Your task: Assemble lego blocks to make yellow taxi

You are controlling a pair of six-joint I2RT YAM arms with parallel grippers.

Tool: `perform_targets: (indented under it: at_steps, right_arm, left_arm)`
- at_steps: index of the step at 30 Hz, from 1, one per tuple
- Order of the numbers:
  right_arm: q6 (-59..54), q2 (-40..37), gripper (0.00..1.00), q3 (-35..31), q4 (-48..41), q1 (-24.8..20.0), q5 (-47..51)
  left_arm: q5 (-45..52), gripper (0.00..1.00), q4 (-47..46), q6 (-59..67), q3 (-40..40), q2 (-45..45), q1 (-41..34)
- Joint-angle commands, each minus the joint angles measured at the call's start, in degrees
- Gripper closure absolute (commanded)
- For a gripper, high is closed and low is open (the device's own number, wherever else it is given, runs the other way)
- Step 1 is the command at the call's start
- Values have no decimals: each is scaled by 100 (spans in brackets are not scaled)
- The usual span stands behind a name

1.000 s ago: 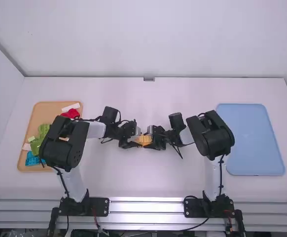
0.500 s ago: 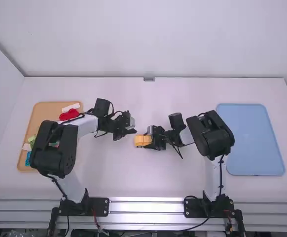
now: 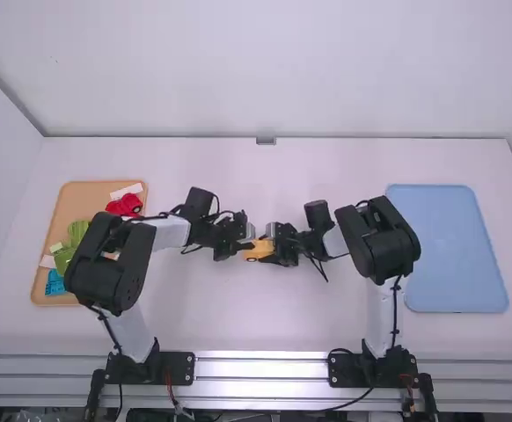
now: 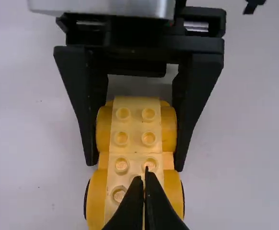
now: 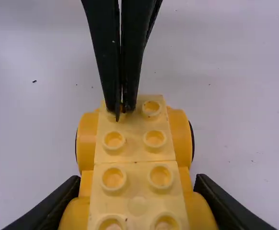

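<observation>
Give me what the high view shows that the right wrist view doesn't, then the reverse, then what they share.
High view: the tan tray with a red block, green blocks and a blue block, plus the light blue tray.

Right wrist view: round studs on top of the yellow car, and dark specks on the table.

Both: the yellow car, the white table, the left claw and the right claw.
</observation>
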Motion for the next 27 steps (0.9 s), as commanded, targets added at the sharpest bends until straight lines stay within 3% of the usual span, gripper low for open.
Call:
perform_targets:
  at_steps: [1, 5, 10, 13, 14, 15, 16, 17, 18, 22, 23, 27]
  right_arm:
    - [-31, 76, 51, 9, -20, 131, 55]
    - [-28, 76, 51, 11, -20, 131, 52]
    - [-31, 76, 48, 9, -20, 131, 55]
    - [-31, 76, 48, 11, -15, 111, 52]
    - [-28, 72, 47, 11, 4, 76, 55]
    - [-28, 72, 45, 11, 20, 44, 48]
    - [-28, 70, 45, 11, 24, 42, 46]
    - [-28, 70, 42, 11, 22, 39, 46]
    - [-28, 70, 42, 11, 24, 46, 44]
    - [-28, -44, 19, 9, -127, 20, 52]
    - [-26, -63, 18, 9, -155, 11, 52]
    - [-28, -1102, 6, 11, -1510, -219, 846]
  left_arm:
    - [-855, 98, -313, 4, -24, 199, -203]
    - [-1211, 98, -522, 48, -4, 306, -199]
    - [-798, 98, -520, 79, 98, 249, -166]
    - [-800, 93, -767, 52, 306, -4, -87]
    - [-800, 85, -984, 55, 442, -238, -59]
    - [-796, 60, -1180, 48, 575, -509, -37]
    - [-798, 54, -1200, 50, 588, -542, -35]
    - [-802, 1, -1320, 52, 684, -824, 2]
    - [-804, 1, -1362, 48, 717, -951, 22]
    - [-848, 1, -1449, -487, 809, -2109, 245]
    - [-850, 1, -1449, -525, 809, -2155, 258]
    - [-1368, 1, -1451, -2094, 767, -3375, 868]
